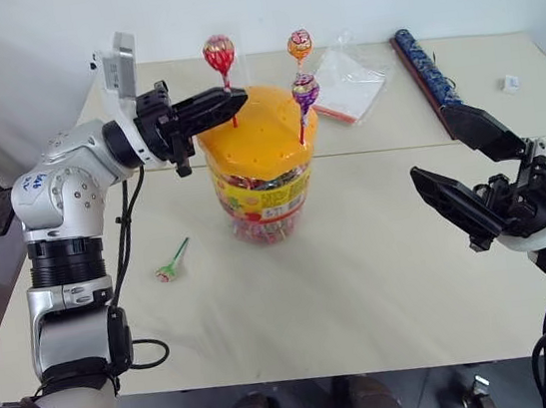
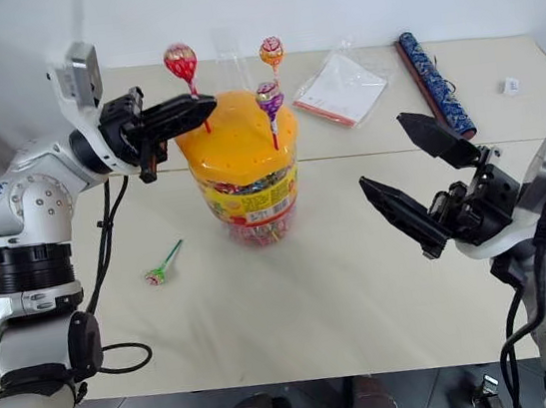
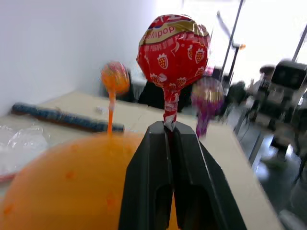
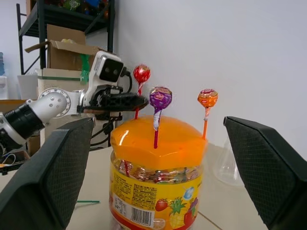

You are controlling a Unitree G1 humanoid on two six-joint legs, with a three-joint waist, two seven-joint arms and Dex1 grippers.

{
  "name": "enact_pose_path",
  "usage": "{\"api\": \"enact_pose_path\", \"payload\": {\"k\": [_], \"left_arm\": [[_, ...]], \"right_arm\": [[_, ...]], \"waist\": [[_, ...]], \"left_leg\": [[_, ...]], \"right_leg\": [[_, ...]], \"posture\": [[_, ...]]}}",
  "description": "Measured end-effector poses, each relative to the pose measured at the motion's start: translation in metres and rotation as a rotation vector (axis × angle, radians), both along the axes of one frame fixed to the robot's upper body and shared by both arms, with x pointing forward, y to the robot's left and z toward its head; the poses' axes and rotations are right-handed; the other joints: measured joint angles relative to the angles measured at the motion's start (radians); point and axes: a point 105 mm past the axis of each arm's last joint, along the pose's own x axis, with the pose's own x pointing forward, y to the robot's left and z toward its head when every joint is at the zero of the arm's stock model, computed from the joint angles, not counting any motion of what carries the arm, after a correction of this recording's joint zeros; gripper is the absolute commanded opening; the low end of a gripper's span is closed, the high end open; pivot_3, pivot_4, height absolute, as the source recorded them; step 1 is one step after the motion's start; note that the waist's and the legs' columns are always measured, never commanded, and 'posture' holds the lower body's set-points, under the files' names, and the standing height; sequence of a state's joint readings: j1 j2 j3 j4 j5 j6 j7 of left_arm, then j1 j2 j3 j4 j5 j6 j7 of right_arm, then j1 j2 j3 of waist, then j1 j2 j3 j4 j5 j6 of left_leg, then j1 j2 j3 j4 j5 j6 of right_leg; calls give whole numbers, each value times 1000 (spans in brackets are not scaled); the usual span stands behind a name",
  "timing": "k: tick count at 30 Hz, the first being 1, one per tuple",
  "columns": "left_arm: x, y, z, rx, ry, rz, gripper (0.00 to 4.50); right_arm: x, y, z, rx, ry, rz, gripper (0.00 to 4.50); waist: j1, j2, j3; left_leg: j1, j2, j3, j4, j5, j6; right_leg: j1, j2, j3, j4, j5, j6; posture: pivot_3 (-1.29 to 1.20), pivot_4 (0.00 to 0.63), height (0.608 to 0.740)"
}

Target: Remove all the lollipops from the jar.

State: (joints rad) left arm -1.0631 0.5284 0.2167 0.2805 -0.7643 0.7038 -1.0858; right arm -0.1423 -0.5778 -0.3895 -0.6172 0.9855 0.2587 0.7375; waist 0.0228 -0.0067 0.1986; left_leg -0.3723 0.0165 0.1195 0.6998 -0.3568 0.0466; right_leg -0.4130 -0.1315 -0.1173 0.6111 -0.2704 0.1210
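**A:** How many lollipops were there, counted?

**B:** Four. Three stood upright with their sticks in the holes of the jar's orange dome lid: the red lollipop at the lid's far left, the orange-pink lollipop at the far right, and the purple lollipop nearer the right front. The fourth, the green-pink lollipop, lay flat on the table, to the left of the jar and apart from it.

**A:** And the jar itself?

**B:** One jar, upright near the middle of the table, with its yellow-red label facing the robot and wrapped candies visible through the clear wall.

**A:** What was the left gripper doing?

**B:** The left gripper reached in level from the left, above the lid's edge. Its two black fingers were clenched together on the red lollipop's stick, just below the foil head. The left wrist view showed the stick pinched between the fingertips, with the head standing right above them.

**A:** The right gripper?

**B:** The right gripper hung well to the right of the jar, touching nothing. Its two fingers were spread wide and held nothing.

**A:** Anything else on the table?

**B:** One flat clear plastic bag behind the jar to the right, one long dark patterned roll beyond it, and one small white item near the far right edge; I couldn't tell what that was.
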Motion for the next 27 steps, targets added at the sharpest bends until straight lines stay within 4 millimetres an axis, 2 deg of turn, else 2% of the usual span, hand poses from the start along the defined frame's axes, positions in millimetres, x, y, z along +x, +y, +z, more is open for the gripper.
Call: {"api": "enact_pose_path", "payload": {"k": [2,4,5,7,9,10,12,13,14,17,19,20,22,26,27], "left_arm": [[-5,13,20,-115,-4,-14,51],[-3,43,37,-219,14,81,51],[-3,60,39,-234,34,140,51],[-4,90,29,-193,85,267,51],[-4,117,-4,-65,185,421,51],[-4,134,-29,3,280,506,51],[-16,167,-87,120,496,635,51],[-21,176,-103,131,558,666,51],[-31,187,-119,150,612,707,51],[-79,224,-173,353,787,860,51],[-103,227,-197,465,856,879,51],[-108,224,-201,488,864,872,51],[-112,213,-202,511,841,855,51],[-119,200,-207,556,836,841,51],[-120,199,-210,558,845,842,268]], "right_arm": [[1,5,3,-5,-15,31,4500],[2,17,10,-14,-45,113,4500],[1,22,14,-24,-62,151,4500],[-1,30,16,-52,-79,224,4500],[0,38,10,-93,-67,301,4500],[0,43,6,-121,-60,343,4500],[-4,53,-2,-206,-67,438,4500],[-4,55,-4,-230,-67,462,4500],[-4,58,-7,-256,-64,495,4500],[-4,59,-24,-348,-32,559,4500],[0,57,-36,-394,7,569,4500],[1,57,-40,-411,18,572,4500],[2,58,-49,-458,43,561,4500],[11,53,-61,-481,90,511,4500],[12,53,-61,-477,95,506,4500]], "waist": [[-3,0,0],[-22,0,0],[-28,1,0],[-39,1,0],[-46,1,0],[-47,1,0],[-53,1,1],[-51,1,1],[-51,-2,1],[-48,-5,0],[-35,-4,1],[-27,-4,1],[-14,-4,1],[-14,-3,1],[-20,-2,1]], "left_leg": [[0,0,-1,0,0,0],[1,1,0,-1,0,0],[2,1,0,-1,0,0],[3,2,-1,-3,0,-1],[3,1,-1,-5,0,-1],[3,0,-1,-5,0,-1],[2,1,0,-5,-1,0],[1,1,-1,-4,-1,0],[0,2,-1,-4,-2,-1],[0,2,-3,-3,-4,-3],[0,1,-3,-3,-5,-3],[0,1,-4,-2,-5,-3],[0,0,-7,-2,-8,-8],[1,0,-6,-2,-8,-10],[1,0,-6,-3,-8,-10]], "right_leg": [[0,0,0,0,0,0],[0,0,0,1,0,0],[0,0,0,2,0,0],[0,1,-2,2,0,0],[-1,1,-1,2,0,0],[-1,0,-1,2,0,0],[-2,-1,-1,1,0,0],[-2,-1,-1,1,0,0],[-2,0,-1,1,0,0],[-2,-2,-2,1,-1,-2],[-2,-4,-2,0,-1,-2],[-1,-5,-1,-1,-1,-2],[0,-15,1,-4,-1,-2],[-1,-16,1,-3,-2,-3],[-1,-16,1,-1,-2,-3]], "posture": [[0,150,740],[0,150,740],[0,150,740],[0,150,740],[0,150,740],[0,150,740],[0,150,740],[0,150,740],[0,150,740],[0,150,740],[0,150,740],[0,150,740],[0,150,740],[0,150,740],[0,150,740]]}}
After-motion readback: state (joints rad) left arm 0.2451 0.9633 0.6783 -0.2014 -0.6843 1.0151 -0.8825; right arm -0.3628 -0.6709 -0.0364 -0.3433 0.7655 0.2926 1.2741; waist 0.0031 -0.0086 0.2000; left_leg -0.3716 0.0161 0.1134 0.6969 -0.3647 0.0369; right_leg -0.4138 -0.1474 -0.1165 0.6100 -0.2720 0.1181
